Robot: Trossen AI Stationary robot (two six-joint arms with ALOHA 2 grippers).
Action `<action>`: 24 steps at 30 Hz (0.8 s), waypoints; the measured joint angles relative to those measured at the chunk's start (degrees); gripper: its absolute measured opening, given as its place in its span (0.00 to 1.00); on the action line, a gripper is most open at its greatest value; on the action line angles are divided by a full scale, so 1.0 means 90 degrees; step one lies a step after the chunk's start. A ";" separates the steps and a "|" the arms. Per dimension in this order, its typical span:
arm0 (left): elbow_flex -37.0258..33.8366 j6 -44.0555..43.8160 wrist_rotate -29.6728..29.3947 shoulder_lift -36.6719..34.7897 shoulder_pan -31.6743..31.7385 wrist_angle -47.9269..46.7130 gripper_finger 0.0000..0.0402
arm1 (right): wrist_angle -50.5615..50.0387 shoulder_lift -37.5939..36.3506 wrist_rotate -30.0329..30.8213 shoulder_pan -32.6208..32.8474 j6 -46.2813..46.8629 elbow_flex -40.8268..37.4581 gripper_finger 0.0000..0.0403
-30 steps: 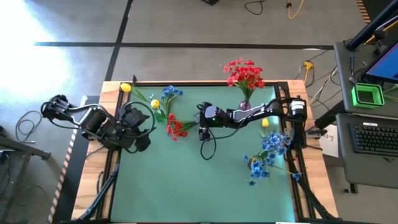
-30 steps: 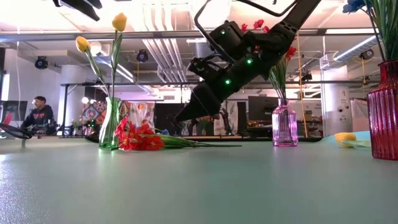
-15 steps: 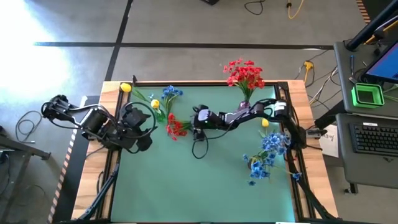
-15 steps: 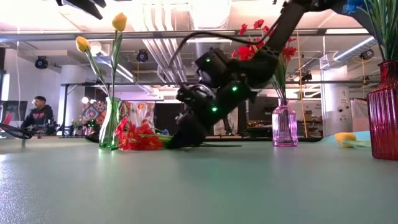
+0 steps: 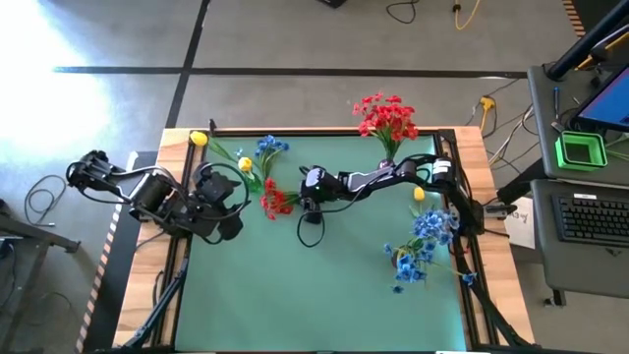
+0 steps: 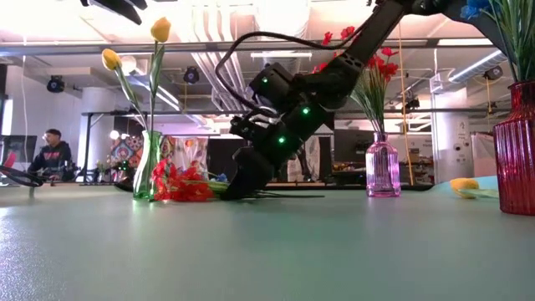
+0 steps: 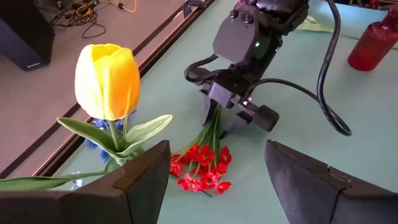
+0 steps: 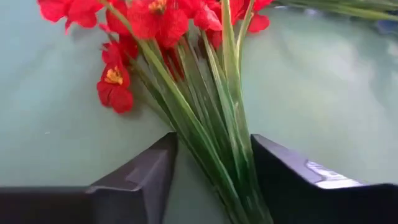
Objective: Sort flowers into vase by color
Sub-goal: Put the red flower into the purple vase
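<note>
right gripper (image 5: 298, 202) frame centre, fingers straddling red flowers' (image 5: 276, 202) stems, grip unconfirmed | right wrist: stems (image 8: 211, 137) between fingers | left gripper (image 5: 236, 202) spread, waiting left

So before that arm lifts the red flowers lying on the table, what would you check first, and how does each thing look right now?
1. Right gripper down at the red bunch: ok.
2. Green stems lie between its fingers: ok.
3. Fingers closed firmly on the stems: not yet; a gap shows on one side.
4. Pink vase, already holding red blooms, upright: ok.
5. Left gripper back near the green vase, away from the bunch: ok.
6. Every stem of the bunch caught: cannot tell.
</note>
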 joint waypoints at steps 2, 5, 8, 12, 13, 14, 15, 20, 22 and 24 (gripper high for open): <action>0.0000 0.0017 -0.0004 0.0030 0.0000 0.0010 0.62 | -0.0093 0.0000 -0.0038 0.0009 0.0025 0.0039 0.41; 0.0000 0.0017 -0.0009 0.0096 0.0000 0.0023 0.62 | -0.0108 -0.0022 -0.0075 0.0025 0.0020 0.0036 0.29; 0.0000 0.0016 -0.0057 0.0174 -0.0005 0.0029 0.62 | -0.0226 -0.0108 -0.0245 0.0036 0.0009 0.0021 0.19; 0.0000 0.0030 -0.0163 0.0277 -0.0005 0.0039 0.62 | -0.0617 -0.0419 -0.0509 0.0074 -0.0063 -0.0038 0.09; 0.0000 0.0062 -0.0164 0.0293 -0.0005 0.0040 0.62 | -0.0687 -0.0512 -0.0530 0.0100 -0.0096 -0.0060 0.07; 0.0000 0.0095 -0.0172 0.0299 -0.0005 0.0048 0.62 | -0.0714 -0.0643 -0.0547 0.0111 -0.0152 -0.0095 0.06; 0.0000 0.0142 -0.0175 0.0299 -0.0005 0.0056 0.62 | -0.0715 -0.0805 -0.0551 0.0131 -0.0165 -0.0166 0.05; 0.0000 0.0167 -0.0248 0.0276 -0.0004 0.0065 0.62 | -0.0078 -0.1714 -0.0693 0.0176 -0.0153 -0.0793 0.05; 0.0000 0.0172 -0.0278 0.0280 -0.0002 0.0069 0.62 | 0.0423 -0.2066 -0.0697 0.0205 -0.0079 -0.1181 0.05; 0.0002 0.0200 -0.0320 0.0296 -0.0002 0.0081 0.62 | 0.0977 -0.2476 -0.0697 0.0234 -0.0060 -0.1545 0.05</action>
